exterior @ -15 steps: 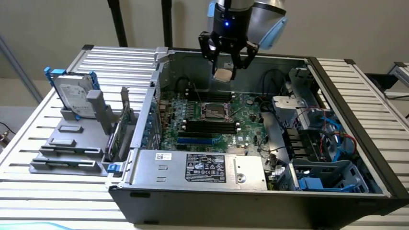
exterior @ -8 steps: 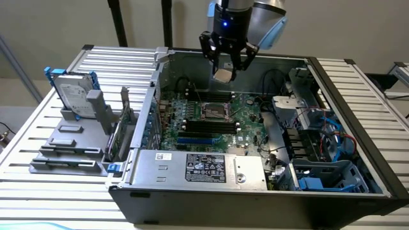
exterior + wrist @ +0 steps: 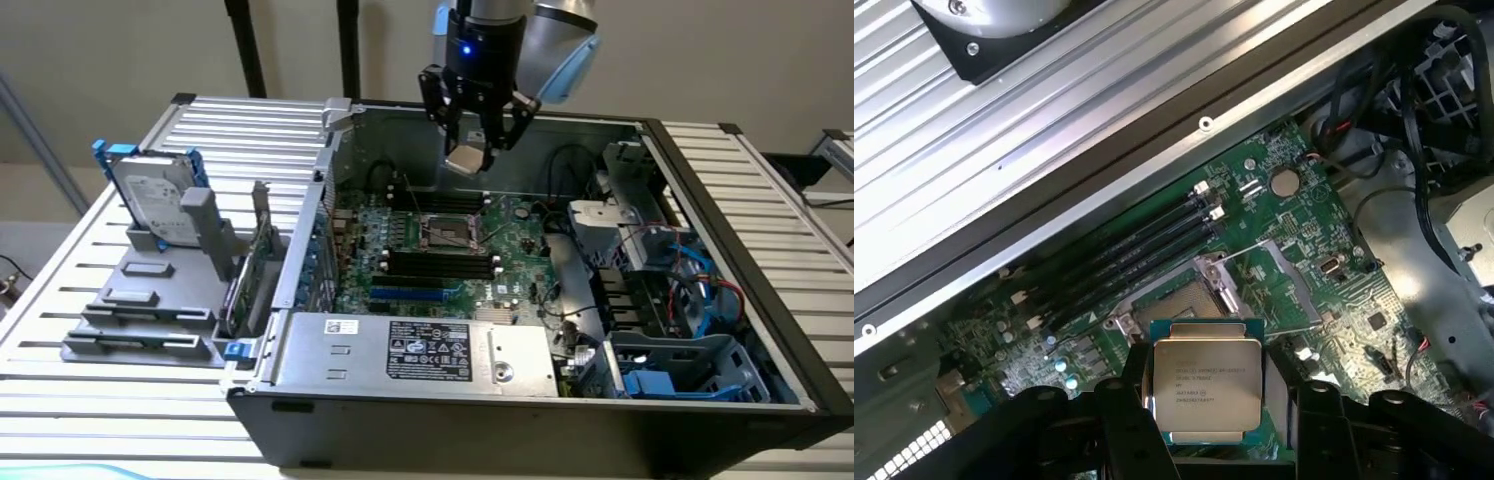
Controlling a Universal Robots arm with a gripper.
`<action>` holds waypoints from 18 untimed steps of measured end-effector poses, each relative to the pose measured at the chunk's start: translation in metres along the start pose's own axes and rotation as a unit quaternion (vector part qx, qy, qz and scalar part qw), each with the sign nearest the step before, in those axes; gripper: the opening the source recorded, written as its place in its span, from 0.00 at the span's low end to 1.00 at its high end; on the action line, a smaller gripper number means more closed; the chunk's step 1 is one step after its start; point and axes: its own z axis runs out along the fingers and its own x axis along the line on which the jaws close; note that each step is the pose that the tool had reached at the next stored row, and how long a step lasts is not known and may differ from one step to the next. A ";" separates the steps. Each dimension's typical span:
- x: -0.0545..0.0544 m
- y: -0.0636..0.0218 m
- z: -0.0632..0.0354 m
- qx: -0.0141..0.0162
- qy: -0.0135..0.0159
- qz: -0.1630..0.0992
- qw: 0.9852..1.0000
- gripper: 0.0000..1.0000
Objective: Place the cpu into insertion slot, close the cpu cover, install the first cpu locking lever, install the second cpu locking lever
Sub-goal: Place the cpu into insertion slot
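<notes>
Hand: your hand [image 3: 477, 142] is clamped on the chip [image 3: 1206, 388], one dark finger on each of two opposite edges, and you can see the printed metal face between them.
Chip: it hangs in the air, clear of everything. It is above the green board [image 3: 514, 255] and inside the open computer case [image 3: 747, 230], towards the case's far wall.
Socket: the socket [image 3: 451, 232] lies below the chip near the middle of the board, just beyond the row of black memory slots [image 3: 438, 265]. It has no chip in it.
Cover: the cover [image 3: 1226, 288] appears to be swung up at one side of the socket, so the opening looks free. You cannot tell its exact angle.
Handling: treat the chip as light, thin and rigid. Its metal top is probably slick, and its underside is probably fragile, so you should not drag it across the socket.
Hold: take it by the bare edges, as you have it now, keeping it level and square to the socket.
Risk: a tilted chip could catch on the socket's rim, and too much squeeze could make it pop out sideways.
Surroundings: the case sits on the slatted counter [image 3: 254, 130]. A hard drive [image 3: 150, 190] stands on a grey rack near the counter's edge on the exterior view's left, well apart from your work.
</notes>
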 end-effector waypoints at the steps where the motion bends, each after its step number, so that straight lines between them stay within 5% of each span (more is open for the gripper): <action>1: 0.000 0.0000 0.0001 0.000 -0.001 0.006 1.000 0.55; 10: 0.000 0.0000 0.0004 0.004 -0.006 0.065 0.998 0.55; 18: 0.000 0.0000 0.0006 0.006 -0.010 0.121 0.993 0.55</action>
